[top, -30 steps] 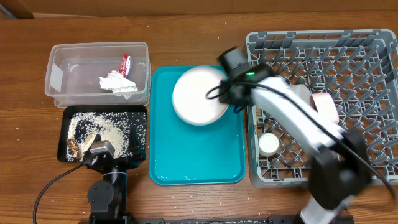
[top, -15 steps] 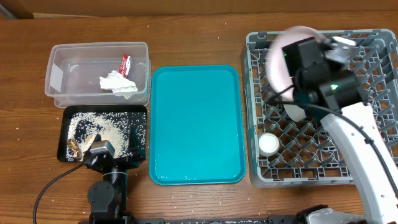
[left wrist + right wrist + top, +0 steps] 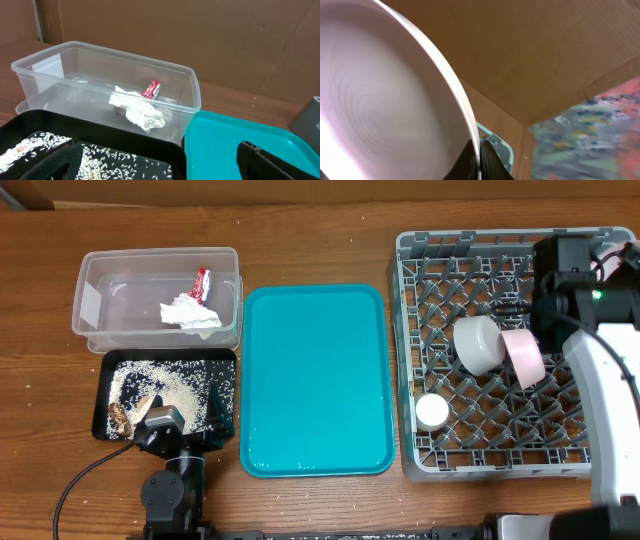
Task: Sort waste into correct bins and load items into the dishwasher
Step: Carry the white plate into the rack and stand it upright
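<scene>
**Overhead view: white plate going into the dish rack, right claw clamping its rim**

Risks, largest item first.
- The right claw is holding the white plate up above the dish rack. The plate is at the rack's far right, apart from the pink plate.
- If the claw is letting go before the rim is sitting between pegs, the white plate is, in my judgement, likely to be toppling flat or knocking into the pink one.
- A sideways pull-out is also risking dragging the plate along with the fingers.
- The small white cup is sitting near the rack's lower-left corner in this view, well apart from both plates, so it is facing little danger.

Pose.
- The right arm is reaching over the rack from its right side.
- In the right wrist view, the right gripper is pinching narrowly on a pale plate rim, a dark finger on either side. By its tint I am taking this for the white plate, though not with certainty.
- The left arm is sitting folded at the table's near edge, beside the black tray.
- The left gripper is standing wide open and holding nothing. It is facing the clear tub, where the tissue and red wrapper are lying.
</scene>
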Controlling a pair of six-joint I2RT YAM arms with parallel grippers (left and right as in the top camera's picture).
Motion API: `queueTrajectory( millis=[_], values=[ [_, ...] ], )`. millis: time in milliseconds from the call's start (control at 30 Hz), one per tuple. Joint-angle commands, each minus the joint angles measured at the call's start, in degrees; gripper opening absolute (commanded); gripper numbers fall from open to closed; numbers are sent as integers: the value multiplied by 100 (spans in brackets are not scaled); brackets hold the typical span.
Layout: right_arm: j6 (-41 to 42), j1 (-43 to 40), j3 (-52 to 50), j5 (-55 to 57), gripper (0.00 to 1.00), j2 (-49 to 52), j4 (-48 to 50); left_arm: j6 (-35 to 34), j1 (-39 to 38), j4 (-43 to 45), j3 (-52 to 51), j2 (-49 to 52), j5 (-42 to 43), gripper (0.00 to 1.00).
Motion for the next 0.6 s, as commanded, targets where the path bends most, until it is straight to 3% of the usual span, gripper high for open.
queueTrajectory(
  millis=[0,300,567],
  values=[
    [-35,-181,-31,269,4,319,-17,-55,46,7,-22,-59,28,100],
    [-35,-85,-57,26,4,658,-90,-57,46,7,-22,-59,28,100],
    [-208,105,-704,72,4,807,-13,-57,46,7,-22,-59,28,100]
  ],
)
